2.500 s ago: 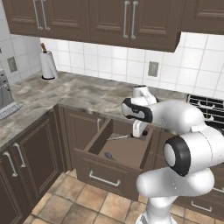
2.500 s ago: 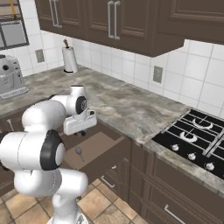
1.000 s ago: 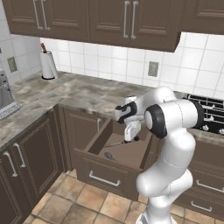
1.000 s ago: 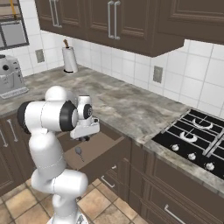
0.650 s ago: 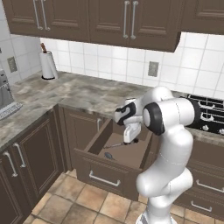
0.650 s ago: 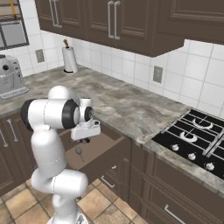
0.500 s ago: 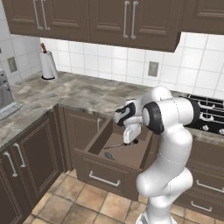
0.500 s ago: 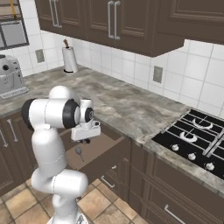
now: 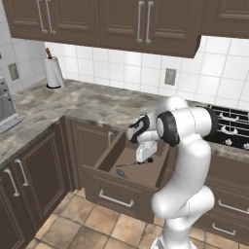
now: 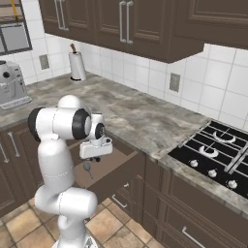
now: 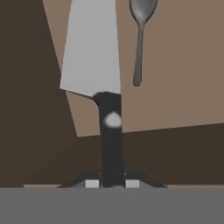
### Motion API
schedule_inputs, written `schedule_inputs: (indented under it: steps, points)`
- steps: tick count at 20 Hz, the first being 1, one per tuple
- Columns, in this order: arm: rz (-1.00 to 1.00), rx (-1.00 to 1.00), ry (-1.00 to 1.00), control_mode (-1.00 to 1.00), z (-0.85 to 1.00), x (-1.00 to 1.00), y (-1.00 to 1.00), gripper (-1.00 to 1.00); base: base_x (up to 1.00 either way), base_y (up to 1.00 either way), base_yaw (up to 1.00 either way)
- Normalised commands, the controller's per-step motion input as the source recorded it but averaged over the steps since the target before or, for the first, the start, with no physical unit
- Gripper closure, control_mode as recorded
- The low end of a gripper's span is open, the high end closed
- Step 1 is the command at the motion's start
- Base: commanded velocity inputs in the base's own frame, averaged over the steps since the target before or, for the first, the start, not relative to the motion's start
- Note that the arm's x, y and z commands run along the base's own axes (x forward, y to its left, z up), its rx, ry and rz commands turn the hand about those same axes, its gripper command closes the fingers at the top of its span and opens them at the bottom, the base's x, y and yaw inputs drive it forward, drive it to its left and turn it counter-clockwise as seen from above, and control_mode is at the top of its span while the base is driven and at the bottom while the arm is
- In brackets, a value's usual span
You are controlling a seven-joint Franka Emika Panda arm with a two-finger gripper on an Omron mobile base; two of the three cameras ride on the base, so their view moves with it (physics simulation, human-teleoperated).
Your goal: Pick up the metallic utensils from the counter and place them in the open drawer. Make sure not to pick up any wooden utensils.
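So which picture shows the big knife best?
The hand view: the knife with the broad silver blade and black handle looms large, its handle pinched by the hand. In both base views it is only a thin dark sliver over the open dark brown drawer.

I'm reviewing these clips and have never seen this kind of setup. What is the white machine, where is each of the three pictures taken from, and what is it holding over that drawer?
This is a rendered kitchen. The white machine is a robot arm on a mobile base. Two cameras ride on the base and look over the arm from its left and right. The third sits on the hand and looks along the gripper. The gripper is shut on the black handle of a knife with a broad silver blade, held above the open drawer. A dark grey spoon already lies on the drawer floor. Around it are the marbled counter, a black stovetop and a paper towel roll.
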Motion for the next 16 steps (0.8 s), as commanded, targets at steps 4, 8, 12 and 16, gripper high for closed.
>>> schedule_inputs:
  steps: [4,8,12,16]
  points:
    - [-0.04,0.0,0.0,-1.0,-0.24,0.05,0.02,1.0,0.0,0.0,0.0]
    - [-0.02,0.0,-0.02,-1.0,-0.26,0.07,0.05,1.0,0.0,0.0,0.0]
    - [0.0,0.0,-0.06,-1.0,-0.3,0.07,0.03,1.0,0.0,0.0,0.0]
    - [0.0,0.0,-0.05,-1.0,-0.31,0.06,0.01,1.0,0.0,0.0,0.0]
